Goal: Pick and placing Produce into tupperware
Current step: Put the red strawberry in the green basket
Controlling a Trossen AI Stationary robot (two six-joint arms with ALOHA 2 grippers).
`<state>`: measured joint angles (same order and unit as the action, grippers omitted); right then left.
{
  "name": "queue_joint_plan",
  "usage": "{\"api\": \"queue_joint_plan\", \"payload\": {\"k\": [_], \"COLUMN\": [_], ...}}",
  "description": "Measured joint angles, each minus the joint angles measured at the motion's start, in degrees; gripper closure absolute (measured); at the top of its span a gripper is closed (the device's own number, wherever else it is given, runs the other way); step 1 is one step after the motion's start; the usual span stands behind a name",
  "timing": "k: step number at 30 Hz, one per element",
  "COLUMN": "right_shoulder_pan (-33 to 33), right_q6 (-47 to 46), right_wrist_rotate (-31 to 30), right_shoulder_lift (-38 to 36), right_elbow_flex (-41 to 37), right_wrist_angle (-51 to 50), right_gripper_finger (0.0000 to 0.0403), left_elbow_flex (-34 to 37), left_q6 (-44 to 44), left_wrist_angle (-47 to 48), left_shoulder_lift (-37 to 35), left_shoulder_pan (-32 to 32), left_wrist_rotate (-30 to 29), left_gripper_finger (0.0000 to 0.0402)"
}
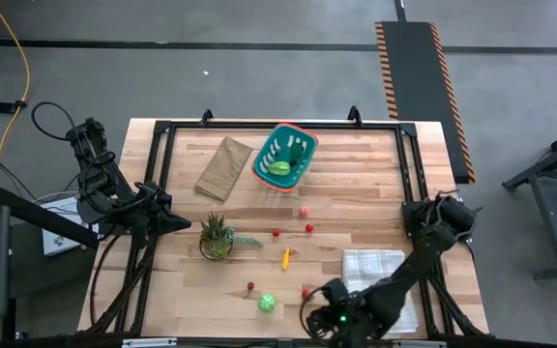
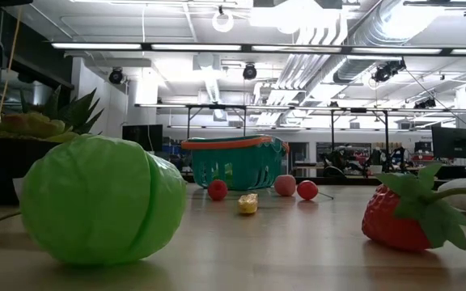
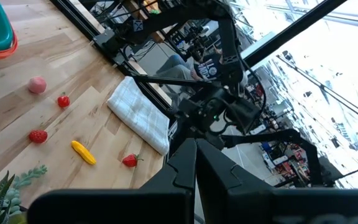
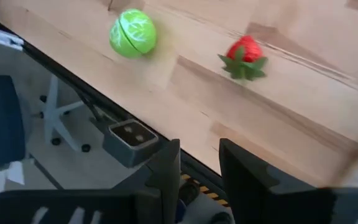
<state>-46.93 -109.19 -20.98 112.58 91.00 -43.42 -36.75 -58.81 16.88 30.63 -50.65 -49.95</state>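
I see the teal plastic basket with the orange-red rim (image 1: 285, 156) at the table's far middle, green pieces already inside, while small toy produce lies scattered nearer me — a pink ball (image 1: 305, 210), small red pieces, a yellow-orange piece (image 1: 285, 258), a red strawberry (image 4: 246, 57) and a round green cabbage (image 4: 133, 33). My right gripper (image 4: 199, 163) hangs over the near part of the table just beside the strawberry, jaws slightly apart and holding nothing. My left gripper (image 3: 196, 163) waits at the table's left edge beside the spiky potted plant (image 1: 217, 235) — jaws closed, empty.

Robotics lab or workshop, exposed ceiling ducts (image 2: 354, 32), strip lights (image 2: 217, 47), framed wooden workbench (image 1: 356, 188), hazard-striped floor ramp (image 1: 416, 82)
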Motion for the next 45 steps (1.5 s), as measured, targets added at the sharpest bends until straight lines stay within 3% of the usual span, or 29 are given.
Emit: {"api": "queue_joint_plan", "payload": {"k": [12,20,45], "right_shoulder_pan": [2.07,2.04,2.07], "right_q6": [2.71,2.64,4.66], "right_wrist_rotate": [-1.14,-2.84,-0.84], "right_shoulder_lift": [5.29,5.68,7.22], "right_elbow_flex": [0.02,0.00,0.02], "right_wrist_angle": [-0.19,-4.96,-2.20], "right_gripper_finger": [0.0300,0.0300,0.0300], "left_elbow_flex": [0.00,0.00,0.00], "left_q6": [0.00,-0.01,0.00], "left_wrist_angle": [-0.02,-0.01,-0.01], "left_shoulder_lift": [0.00,0.00,0.00], "left_shoulder_pan": [0.02,0.01,0.02], "left_wrist_rotate": [0.00,0.00,-0.01], "left_gripper_finger": [0.0401,0.0401,0.0401]}}
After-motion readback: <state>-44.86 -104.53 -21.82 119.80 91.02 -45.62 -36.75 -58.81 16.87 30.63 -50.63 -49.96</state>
